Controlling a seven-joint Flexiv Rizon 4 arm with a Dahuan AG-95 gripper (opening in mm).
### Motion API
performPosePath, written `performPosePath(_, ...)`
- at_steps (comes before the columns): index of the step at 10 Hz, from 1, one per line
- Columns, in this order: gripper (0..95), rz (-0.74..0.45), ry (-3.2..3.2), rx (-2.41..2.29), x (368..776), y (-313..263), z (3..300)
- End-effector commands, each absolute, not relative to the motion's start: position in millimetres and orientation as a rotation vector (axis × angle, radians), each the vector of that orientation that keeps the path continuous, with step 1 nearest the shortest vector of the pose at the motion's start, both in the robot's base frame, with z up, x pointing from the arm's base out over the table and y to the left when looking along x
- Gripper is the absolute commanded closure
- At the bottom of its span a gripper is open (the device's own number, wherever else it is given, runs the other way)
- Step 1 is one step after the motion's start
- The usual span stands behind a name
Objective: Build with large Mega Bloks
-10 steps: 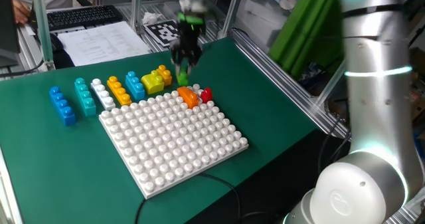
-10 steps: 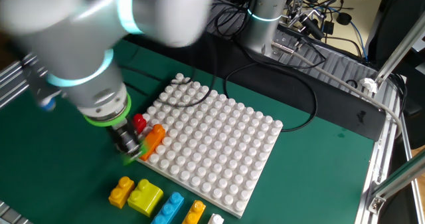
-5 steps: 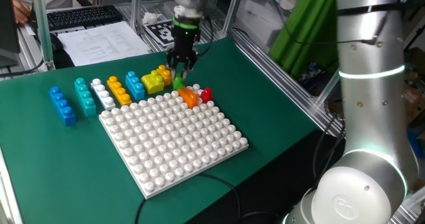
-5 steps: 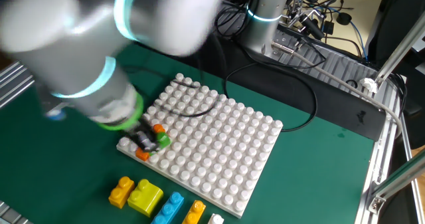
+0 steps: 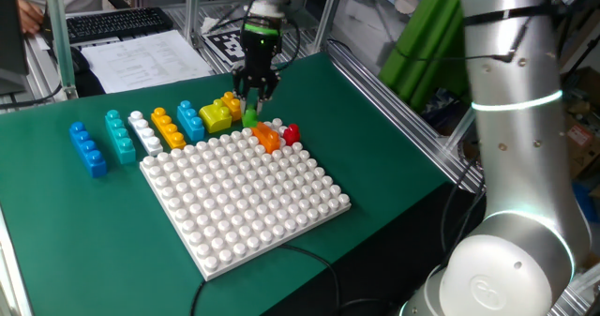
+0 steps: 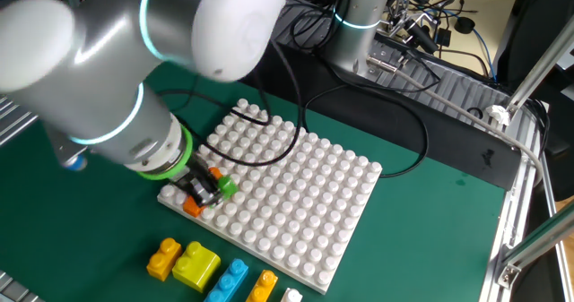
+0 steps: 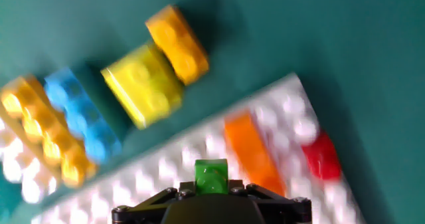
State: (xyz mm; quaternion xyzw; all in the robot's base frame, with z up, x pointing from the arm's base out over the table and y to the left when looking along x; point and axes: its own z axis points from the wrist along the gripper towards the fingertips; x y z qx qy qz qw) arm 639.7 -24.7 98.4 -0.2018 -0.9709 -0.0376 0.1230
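Pincer: the pincer (image 7: 211, 192) is clamped on a small green brick (image 7: 211, 175), held just above the corner region of the white baseplate (image 5: 246, 196).
Green brick: it is gripped by its sides, with only its top stud face seen in the hand view; in the other fixed view it (image 6: 225, 186) hangs over the baseplate edge beside the orange brick (image 6: 193, 207).
Already on the baseplate: an orange brick (image 7: 251, 151) and a red brick (image 7: 322, 155) are seated near the corner, the orange one just beside the spot under the pincer.
Loose bricks: yellow (image 5: 215, 117), blue (image 5: 190, 121), orange-yellow (image 5: 167, 128), white (image 5: 143, 133), teal (image 5: 119, 136) and another blue (image 5: 87, 148) are laid in a row on the desk (image 5: 56, 222) beside the baseplate.
Risk, misalignment: if the brick is lowered off the stud grid, it may sit tilted or fail to lock.
Risk, collision: the orange brick could be struck by a finger and be knocked loose.
Risk, slip: the hand view is blurred, so grip depth cannot be judged; a shallow hold could let the brick twist under pressing.
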Motion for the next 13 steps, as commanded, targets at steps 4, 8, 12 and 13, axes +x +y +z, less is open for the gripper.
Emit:
performPosePath(4, 95.0, -0.133, -2.835, -0.374, 637.8, -20.9, 98.3)
performPosePath(8, 95.0, -0.122, -2.852, -0.328, 633.6, -19.7, 94.6)
performPosePath(12, 95.0, -0.073, -2.898, -0.284, 619.8, -19.8, 89.3)
performPosePath(13, 95.0, -0.076, -2.900, -0.286, 616.1, -20.0, 87.8)
